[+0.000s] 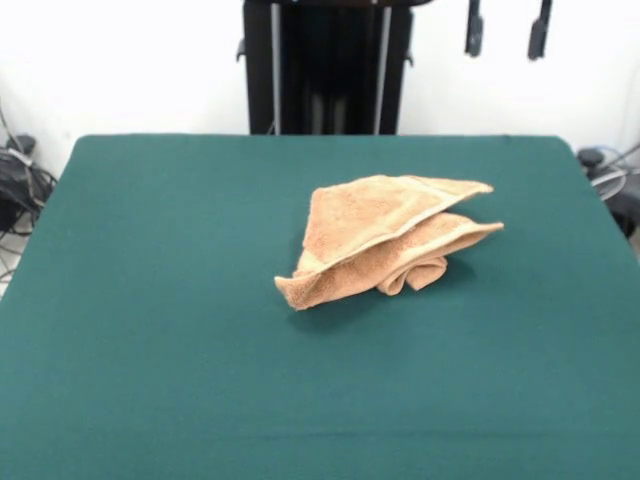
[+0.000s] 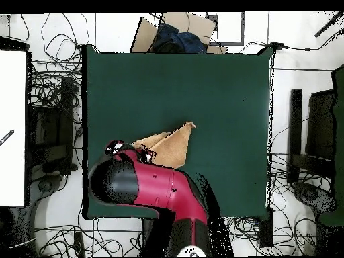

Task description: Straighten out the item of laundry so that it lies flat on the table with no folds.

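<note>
The orange-tan towel [image 1: 390,240] lies folded over itself in a rough triangle a little right of the middle of the dark green table [image 1: 150,300], with a bunched fold at its near edge. In the overhead view the towel [image 2: 171,144] is partly hidden under the red and black arm [image 2: 158,191]. My gripper [image 1: 507,30] shows only as two dark fingertips [image 1: 474,32] at the top edge of the front view. They stand apart and empty, high above the towel's edge.
The black pedestal [image 1: 328,65] stands at the table's far edge. Cables lie off the left side [image 1: 15,180] and the right side [image 1: 610,170]. In the overhead view a cardboard box with dark cloth [image 2: 175,33] sits beyond the table [image 2: 222,101].
</note>
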`<move>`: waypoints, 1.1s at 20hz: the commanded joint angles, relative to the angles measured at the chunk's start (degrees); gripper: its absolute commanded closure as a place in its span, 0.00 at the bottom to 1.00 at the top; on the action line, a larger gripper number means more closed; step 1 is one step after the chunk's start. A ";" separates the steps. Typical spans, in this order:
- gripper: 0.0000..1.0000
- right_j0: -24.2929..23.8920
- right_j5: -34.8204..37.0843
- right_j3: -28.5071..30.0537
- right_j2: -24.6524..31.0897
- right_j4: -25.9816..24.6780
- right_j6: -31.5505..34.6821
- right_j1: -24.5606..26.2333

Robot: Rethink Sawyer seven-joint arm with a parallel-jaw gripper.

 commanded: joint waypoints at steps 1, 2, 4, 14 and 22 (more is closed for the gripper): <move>0.00 1.87 -9.29 -1.94 0.45 -6.17 6.50 10.85; 0.00 2.32 -10.33 -1.85 0.00 -6.26 7.09 11.10; 0.00 5.15 -11.31 -3.67 -3.20 -7.65 8.22 11.83; 0.00 -3.26 -10.16 -0.75 4.50 -4.98 4.45 12.77; 0.00 -10.20 -4.98 3.13 10.01 -5.67 1.09 8.58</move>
